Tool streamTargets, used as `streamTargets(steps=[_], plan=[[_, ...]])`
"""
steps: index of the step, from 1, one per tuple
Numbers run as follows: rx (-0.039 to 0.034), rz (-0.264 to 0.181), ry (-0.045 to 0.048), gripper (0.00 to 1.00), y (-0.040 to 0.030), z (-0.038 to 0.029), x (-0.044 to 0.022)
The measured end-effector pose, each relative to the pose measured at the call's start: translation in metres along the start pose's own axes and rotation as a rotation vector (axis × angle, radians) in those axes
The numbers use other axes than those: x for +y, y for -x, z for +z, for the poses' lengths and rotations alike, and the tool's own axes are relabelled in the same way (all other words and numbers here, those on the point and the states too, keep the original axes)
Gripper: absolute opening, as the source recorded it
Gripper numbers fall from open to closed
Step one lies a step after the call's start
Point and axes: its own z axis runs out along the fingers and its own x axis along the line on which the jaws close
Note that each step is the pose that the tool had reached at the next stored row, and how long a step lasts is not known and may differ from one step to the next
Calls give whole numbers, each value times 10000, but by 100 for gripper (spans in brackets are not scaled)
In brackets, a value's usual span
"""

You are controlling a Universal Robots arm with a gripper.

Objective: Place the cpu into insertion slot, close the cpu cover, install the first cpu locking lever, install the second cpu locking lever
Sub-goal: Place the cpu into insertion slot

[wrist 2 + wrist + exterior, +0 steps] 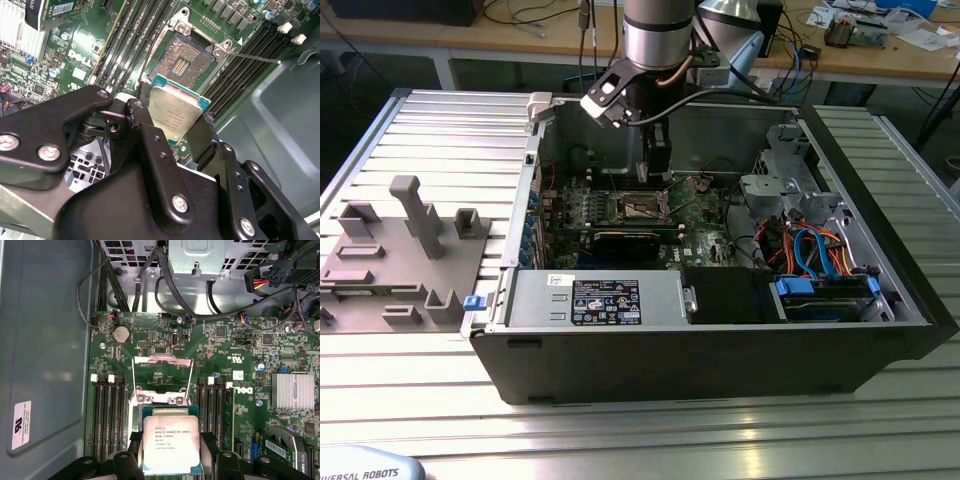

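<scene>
The gripper (172, 125) is shut just as wide as the cpu (176, 112) — its two black fingers (145, 115) press on the chip's sides. The cpu hangs above the insertion slot (182, 62), not touching it. The cpu cover (162, 371) stands open at one edge of the slot.

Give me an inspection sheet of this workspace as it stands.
Surface: ribbed metal table carrying an open computer case.
Job's things: chip held off the bare socket, not seated; cover swung open; one wire lever swung free.
Clutter: grey fixture block on the table, at the exterior view's left of the case.
Grippers: gripper shut on the chip's edges.
Cables: black cables beside the board; blue and orange cables inside the case.
Surroundings: wooden bench with loose items.
</scene>
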Motion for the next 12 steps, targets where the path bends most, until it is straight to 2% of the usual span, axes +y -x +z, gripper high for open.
streamTargets(steps=[12], plan=[[0, -1, 0, 54, 0, 20, -19]])
